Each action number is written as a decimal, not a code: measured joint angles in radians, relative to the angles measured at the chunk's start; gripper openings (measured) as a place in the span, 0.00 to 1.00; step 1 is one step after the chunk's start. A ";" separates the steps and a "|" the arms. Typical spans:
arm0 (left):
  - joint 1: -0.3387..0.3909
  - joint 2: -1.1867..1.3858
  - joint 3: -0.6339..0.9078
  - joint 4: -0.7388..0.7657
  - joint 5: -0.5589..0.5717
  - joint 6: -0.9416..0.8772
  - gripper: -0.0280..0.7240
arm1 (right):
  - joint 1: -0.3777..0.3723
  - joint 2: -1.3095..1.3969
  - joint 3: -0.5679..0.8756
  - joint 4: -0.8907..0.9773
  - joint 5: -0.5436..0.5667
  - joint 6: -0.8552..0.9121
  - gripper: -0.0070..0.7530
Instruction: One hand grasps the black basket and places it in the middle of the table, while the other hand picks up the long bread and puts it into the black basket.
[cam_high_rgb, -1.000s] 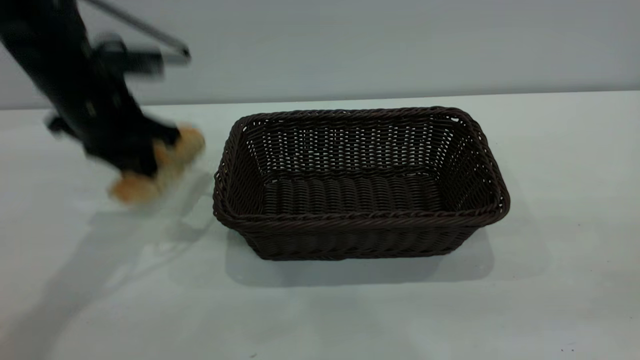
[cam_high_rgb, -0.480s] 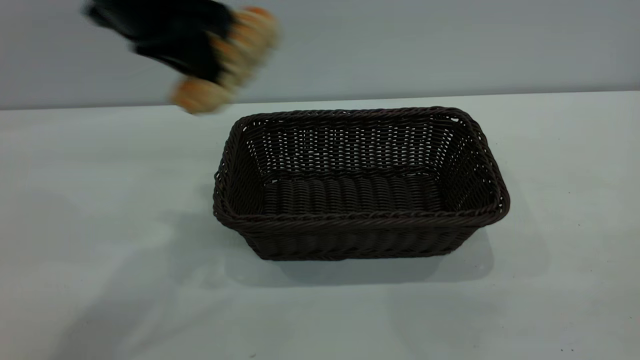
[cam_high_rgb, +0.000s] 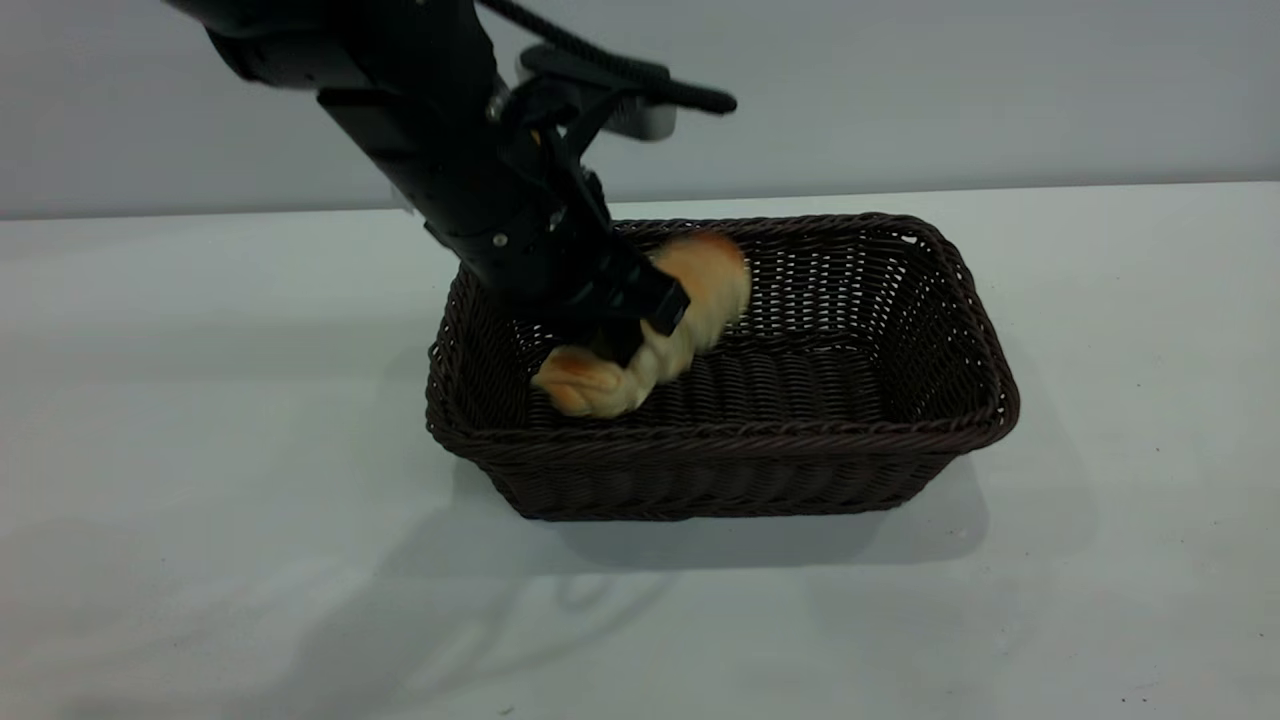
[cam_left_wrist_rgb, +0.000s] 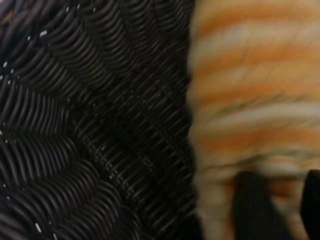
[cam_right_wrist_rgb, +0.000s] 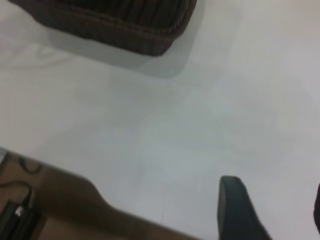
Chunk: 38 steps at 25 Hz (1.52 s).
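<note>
The black basket (cam_high_rgb: 720, 432) stands in the middle of the table. My left gripper (cam_high_rgb: 625, 320) reaches down into its left half and is opening to release the long bread (cam_high_rgb: 690, 300). The bread is tilted, with its lower end touching the basket floor near the front left corner. In the left wrist view the bread (cam_left_wrist_rgb: 250, 100) fills the space beside the basket weave (cam_left_wrist_rgb: 90, 125), and the gripper (cam_left_wrist_rgb: 282, 205) is letting go of it. My right gripper (cam_right_wrist_rgb: 275, 215) shows only in the right wrist view, open and empty over bare table, well away from the basket (cam_right_wrist_rgb: 125, 25).
The white-grey table (cam_high_rgb: 200, 450) spreads bare on all sides of the basket. In the right wrist view the table's edge (cam_right_wrist_rgb: 100, 195) runs close to the right gripper, with a brown surface and a black cable (cam_right_wrist_rgb: 15, 215) below it.
My left gripper carried the long bread from the table at the left, up high over the basket's left end, then down into the basket. The basket has not moved.
</note>
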 joint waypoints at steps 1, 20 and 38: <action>0.001 0.000 0.000 0.000 0.000 0.000 0.51 | 0.000 -0.018 0.000 -0.001 0.000 0.000 0.52; 0.001 -0.674 0.003 0.145 0.644 -0.035 0.79 | 0.000 -0.094 0.000 -0.004 0.007 0.000 0.52; 0.001 -1.315 0.484 0.158 0.990 -0.179 0.79 | 0.000 -0.096 0.000 -0.004 0.007 0.000 0.52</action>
